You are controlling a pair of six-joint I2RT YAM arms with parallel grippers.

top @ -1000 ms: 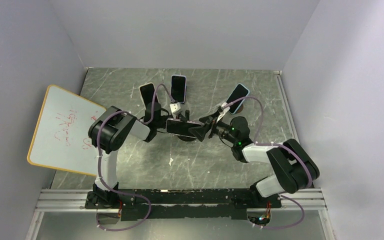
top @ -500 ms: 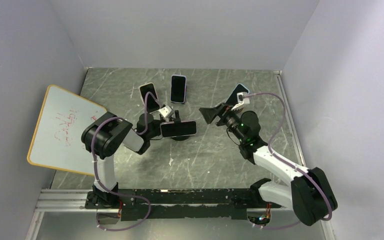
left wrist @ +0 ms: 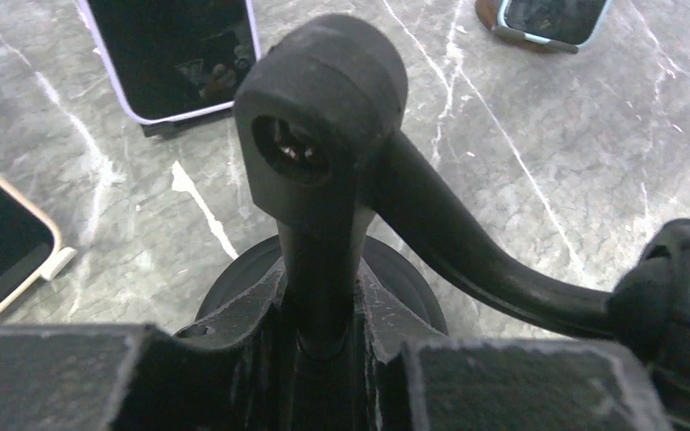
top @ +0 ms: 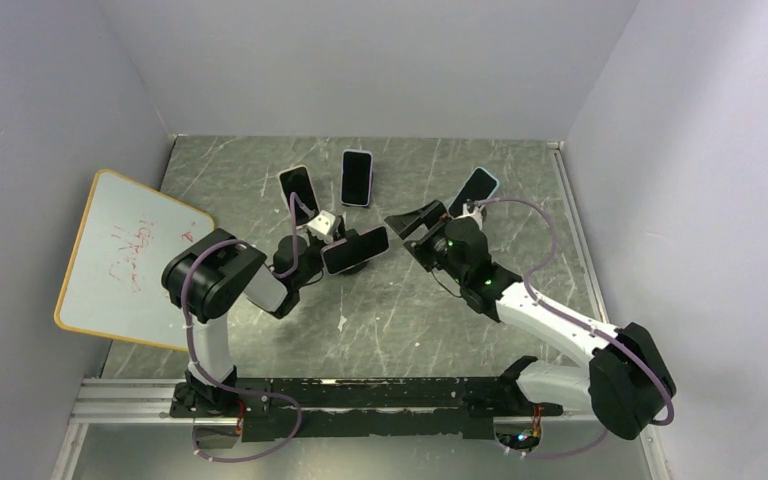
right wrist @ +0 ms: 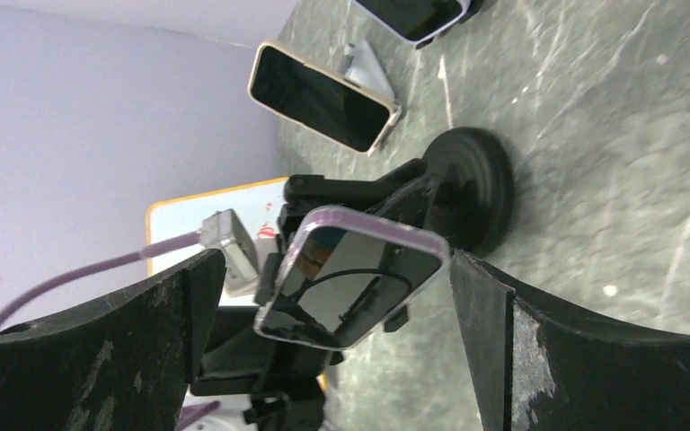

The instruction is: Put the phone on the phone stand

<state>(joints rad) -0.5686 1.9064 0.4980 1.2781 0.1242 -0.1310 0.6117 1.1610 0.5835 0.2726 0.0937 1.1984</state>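
Observation:
The phone [top: 355, 250], dark-screened in a purple case, sits tilted on the head of the black phone stand. In the right wrist view the phone [right wrist: 350, 287] hangs on the stand above its round base [right wrist: 472, 189]. My left gripper [top: 305, 255] is shut on the stand's upright post [left wrist: 323, 224], with the base disc [left wrist: 234, 278] showing behind the fingers. My right gripper [top: 415, 220] is open and empty, a short way right of the phone and not touching it. The phone shows between its spread fingers [right wrist: 144, 341] in the right wrist view.
Three other phones stand propped at the back: one at the left [top: 298, 192], one in the middle [top: 357, 177], one at the right [top: 475, 190]. A whiteboard [top: 125, 260] leans against the left wall. Grey walls close in the table on three sides.
My right gripper has moved up and away from the phone. The phone and stand head have tilted a little under my left gripper.

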